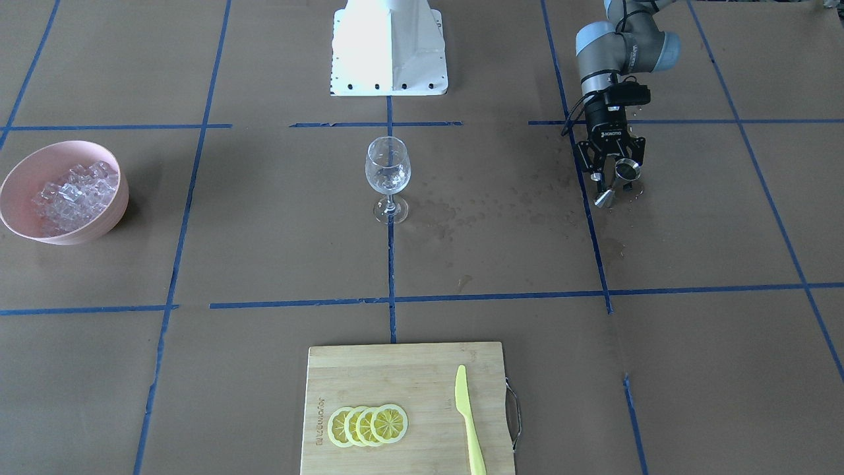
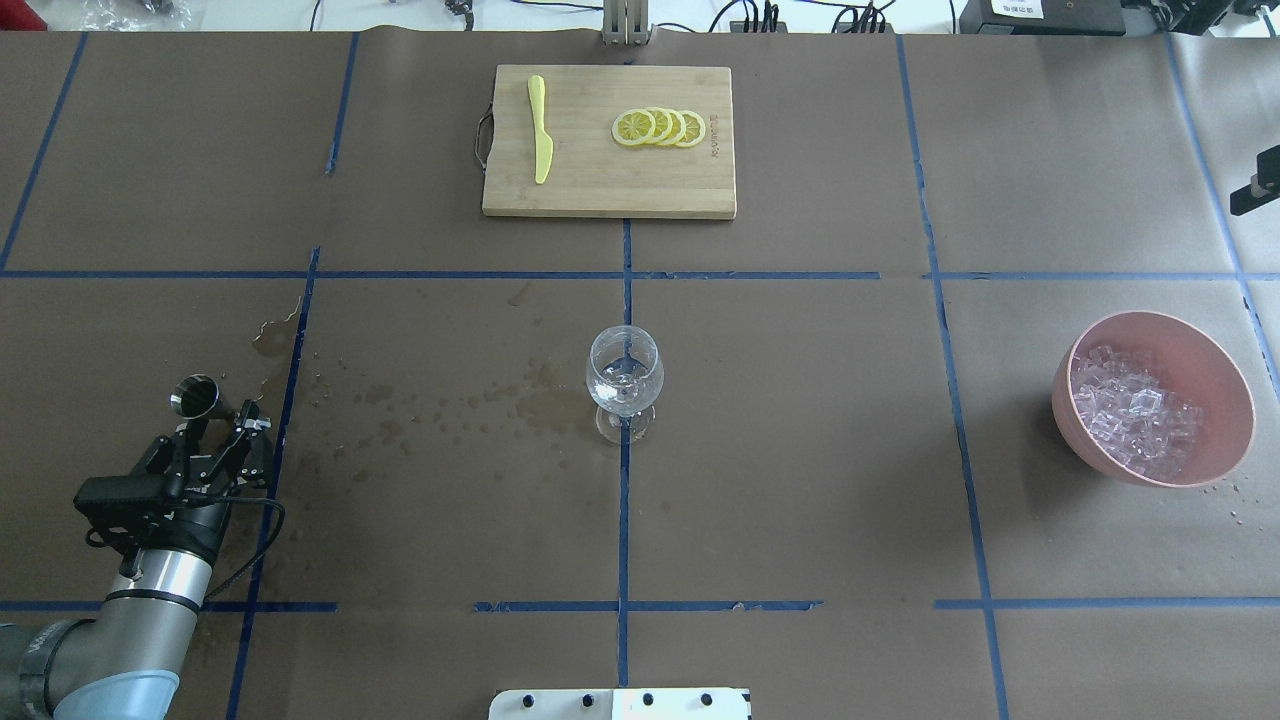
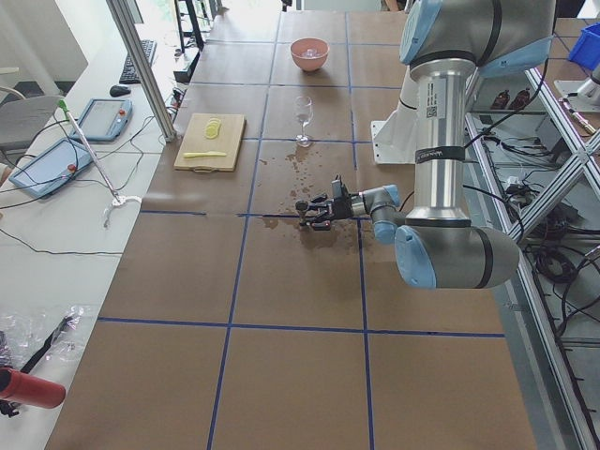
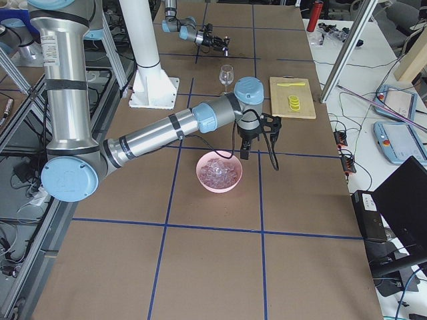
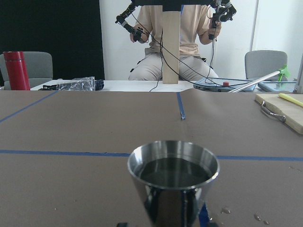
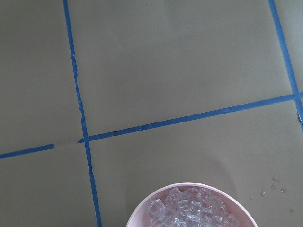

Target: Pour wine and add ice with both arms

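The left gripper (image 1: pixel 616 177) is closing on a steel measuring cup (image 5: pixel 173 172) between its fingers, mouth up, with dark liquid inside. The wine glass (image 2: pixel 625 375) stands upright at the table's centre, well apart from the cup. It lies toward the robot's right, across a scatter of wet spots, so the carry likely runs sideways and falls to this arm. The ice (image 2: pixel 1135 410) lies heaped in the pink bowl (image 2: pixel 1205 350) to the right of the glass, with the right gripper (image 4: pixel 245 152) hanging just above it. Its fingers are spread.

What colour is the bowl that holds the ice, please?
The bowl is pale pink, clearest in the overhead exterior view.
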### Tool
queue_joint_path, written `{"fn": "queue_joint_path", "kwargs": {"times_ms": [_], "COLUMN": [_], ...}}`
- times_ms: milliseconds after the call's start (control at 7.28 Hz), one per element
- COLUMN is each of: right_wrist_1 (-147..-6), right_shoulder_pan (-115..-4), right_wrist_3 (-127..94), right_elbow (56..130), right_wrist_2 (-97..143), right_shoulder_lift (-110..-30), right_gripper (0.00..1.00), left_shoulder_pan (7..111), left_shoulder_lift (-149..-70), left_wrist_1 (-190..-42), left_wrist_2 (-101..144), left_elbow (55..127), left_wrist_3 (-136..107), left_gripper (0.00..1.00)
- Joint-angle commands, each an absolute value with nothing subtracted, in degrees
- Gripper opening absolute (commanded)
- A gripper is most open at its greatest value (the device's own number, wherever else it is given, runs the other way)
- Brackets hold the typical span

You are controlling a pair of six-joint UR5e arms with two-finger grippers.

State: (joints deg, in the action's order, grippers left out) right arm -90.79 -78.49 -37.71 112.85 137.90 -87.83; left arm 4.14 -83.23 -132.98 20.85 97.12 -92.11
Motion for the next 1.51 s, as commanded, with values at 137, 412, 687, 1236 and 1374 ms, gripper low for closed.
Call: {"fn": "queue_joint_path", "kwargs": {"times_ms": [137, 412, 687, 1236, 1374], "right_wrist_1": [-90.79, -90.79, -90.79, -90.7, -90.7], "right_shoulder_pan": [-78.49, -78.49, -78.49, -78.49, -78.49], "right_wrist_3": [-37.71, -37.71, -37.71, -37.71, -37.62], "right_elbow": [112.85, 112.85, 112.85, 114.34, 114.87], "right_wrist_2": [137.9, 137.9, 137.9, 137.99, 138.08], "right_shoulder_lift": [-87.89, -87.89, -87.89, -87.89, -87.89], "right_gripper": [1.0, 1.0, 1.0, 1.0, 1.0], "left_shoulder_pan": [4.13, 4.3, 4.48, 5.88, 7.28], "left_shoulder_lift": [-83.06, -83.06, -82.97, -82.96, -83.66], "left_wrist_1": [-132.98, -133.41, -133.68, -133.77, -133.77], "left_wrist_2": [20.74, 20.31, 20.13, 20.13, 20.21], "left_elbow": [97.12, 97.29, 100.09, 108.08, 109.41], "left_wrist_3": [-92.11, -92.11, -92.11, -84.87, -81.33], "left_gripper": [0.37, 0.0, 0.0, 0.0, 0.0]}}
